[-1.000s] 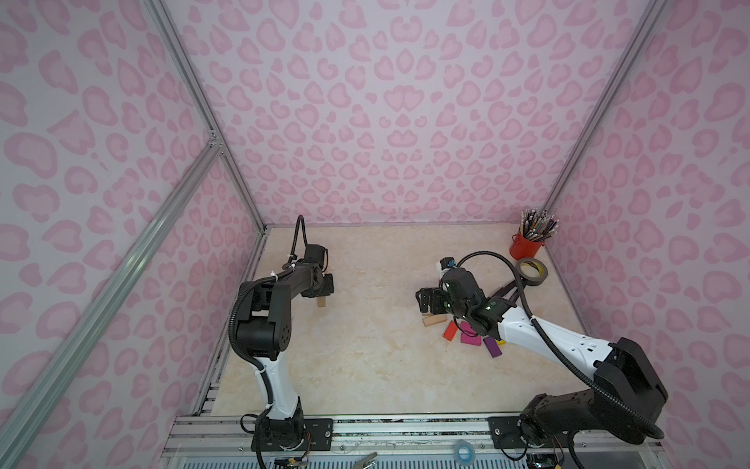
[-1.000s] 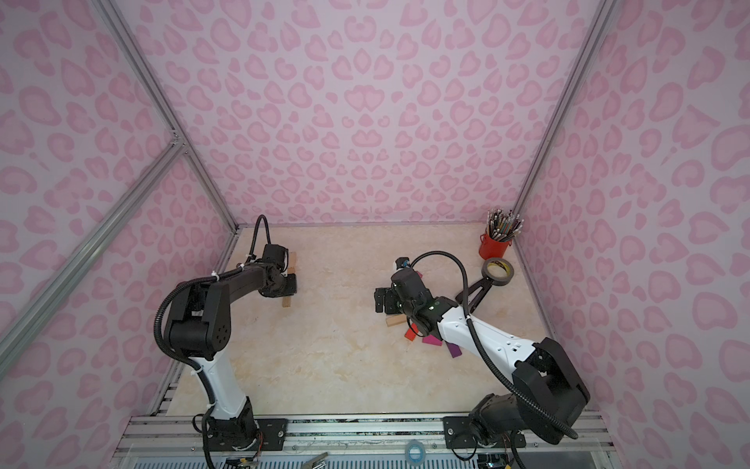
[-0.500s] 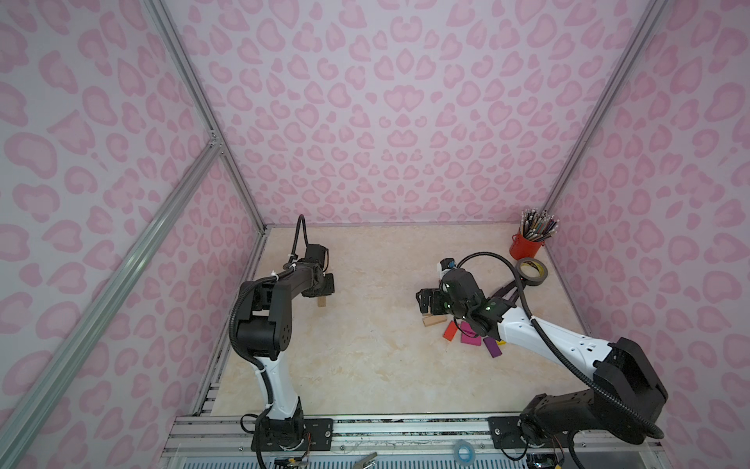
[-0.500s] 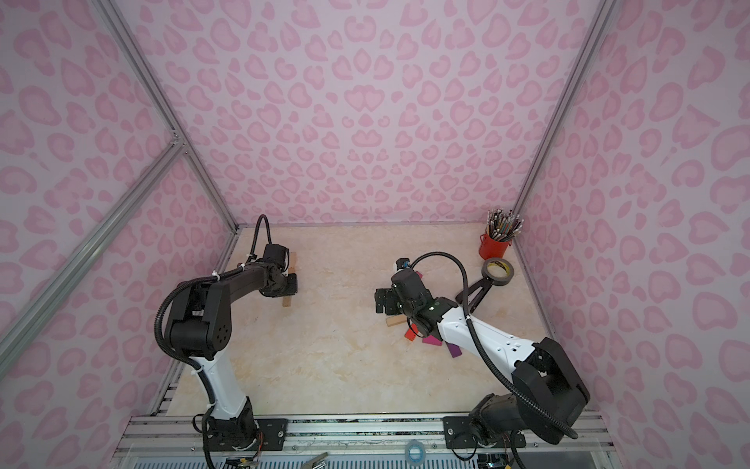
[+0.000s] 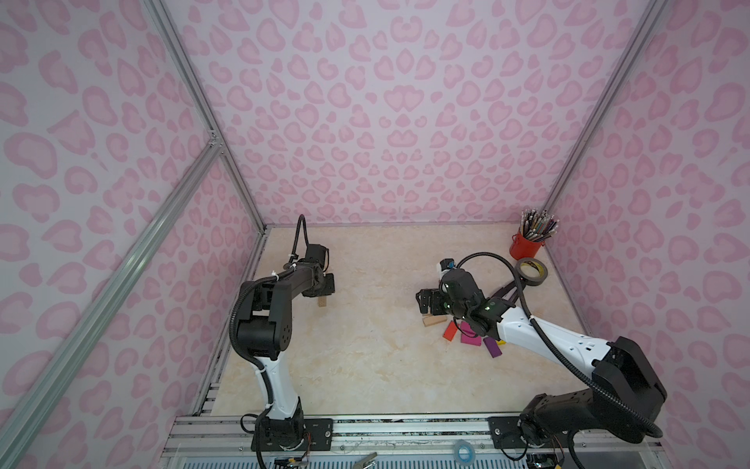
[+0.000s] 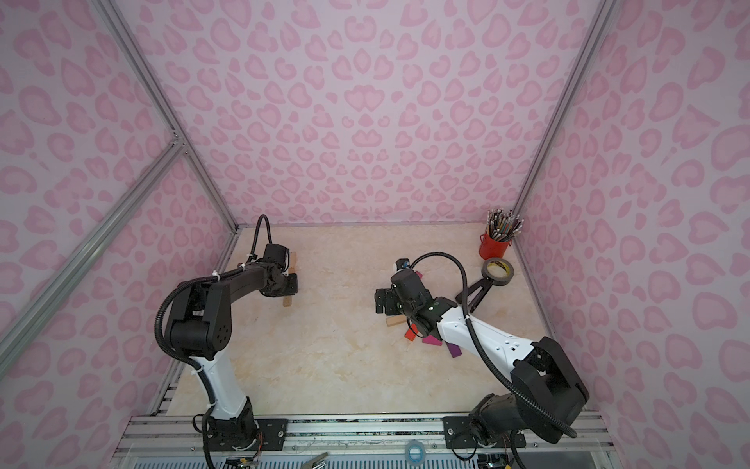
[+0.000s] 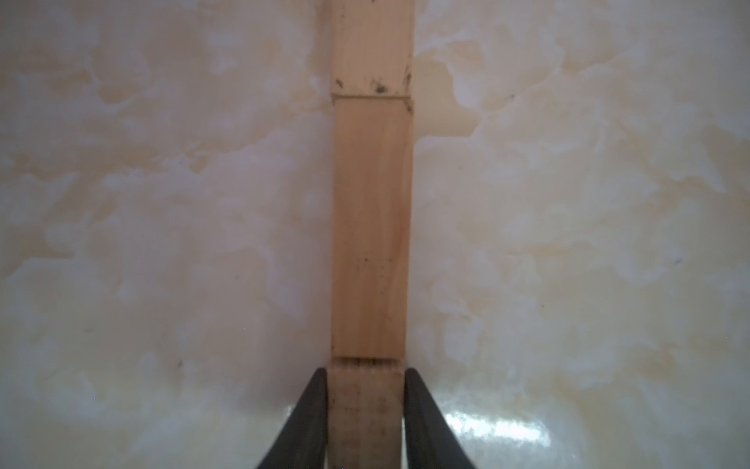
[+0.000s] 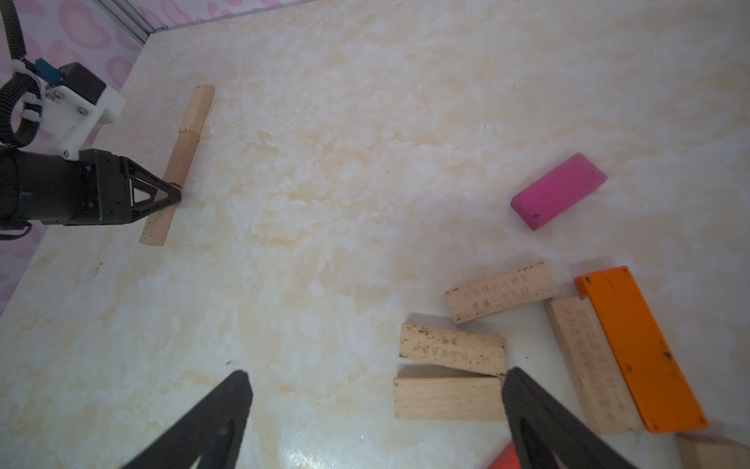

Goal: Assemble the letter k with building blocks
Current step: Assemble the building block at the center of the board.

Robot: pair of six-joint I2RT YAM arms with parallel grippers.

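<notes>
Three plain wooden building blocks lie end to end in a straight row (image 8: 178, 162) near the left wall. My left gripper (image 7: 365, 371) is part open around the nearest block (image 7: 365, 418) of that row, with the middle block (image 7: 371, 227) just beyond its fingertips. One end of the row pokes out from under the left arm in both top views (image 5: 322, 301) (image 6: 287, 301). My right gripper (image 8: 373, 406) hangs open low over the loose pile. A plain block (image 8: 446, 392) lies on the table below its fingers. Further plain blocks (image 8: 501, 290), an orange block (image 8: 637, 349) and a magenta block (image 8: 558, 191) lie around it.
A red cup of pencils (image 5: 526, 243) and a grey tape roll (image 5: 531, 271) stand in the back right corner. Red (image 5: 449, 330), magenta (image 5: 470, 339) and purple (image 5: 492, 347) blocks lie partly under the right arm. The left wall is close behind the left gripper.
</notes>
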